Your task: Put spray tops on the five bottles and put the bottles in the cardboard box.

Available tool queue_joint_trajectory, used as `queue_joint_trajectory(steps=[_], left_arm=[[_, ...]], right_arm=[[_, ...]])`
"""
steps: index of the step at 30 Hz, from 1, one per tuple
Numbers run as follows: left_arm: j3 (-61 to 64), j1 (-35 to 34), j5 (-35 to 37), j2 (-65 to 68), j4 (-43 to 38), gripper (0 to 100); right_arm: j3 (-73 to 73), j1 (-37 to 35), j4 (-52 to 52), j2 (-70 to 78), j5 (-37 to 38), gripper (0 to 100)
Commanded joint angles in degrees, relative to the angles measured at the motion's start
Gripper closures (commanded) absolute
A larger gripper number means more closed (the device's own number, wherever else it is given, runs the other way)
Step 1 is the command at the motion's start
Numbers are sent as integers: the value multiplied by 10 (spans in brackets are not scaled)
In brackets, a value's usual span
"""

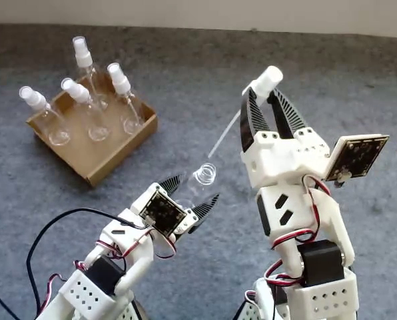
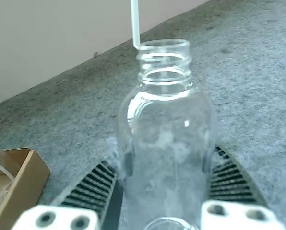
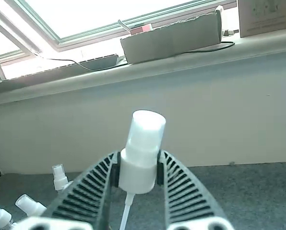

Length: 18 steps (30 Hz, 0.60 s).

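My left gripper (image 1: 190, 193) is shut on a clear bottle (image 1: 200, 181) without a top, held tilted above the carpet, its open neck (image 2: 163, 57) pointing up and away. My right gripper (image 1: 264, 95) is shut on a white spray top (image 1: 269, 81), held high at centre right. Its thin dip tube (image 1: 224, 137) slants down toward the bottle, and the tube's tip (image 2: 135, 28) sits at the rim of the mouth, on the outside. In the right wrist view the spray top (image 3: 142, 148) stands between the fingers (image 3: 92, 191). The cardboard box (image 1: 122, 157) at upper left holds several capped bottles (image 1: 85, 67).
Grey carpet covers the table around the box and the arms. A pale wall runs along the far edge. A black cable (image 1: 48, 233) loops beside the left arm's base. The box corner (image 2: 16, 184) lies beside the held bottle.
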Motion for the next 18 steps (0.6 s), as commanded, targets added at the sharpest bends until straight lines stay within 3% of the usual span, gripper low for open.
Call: queue_joint_trajectory(steps=[1, 18], left_arm=[[15, 2, 4, -12, -1, 916], [15, 2, 4, -12, -1, 916]], right_arm=[[-36, -7, 1, -10, -3, 993], [-80, -5, 44, -44, -3, 993]])
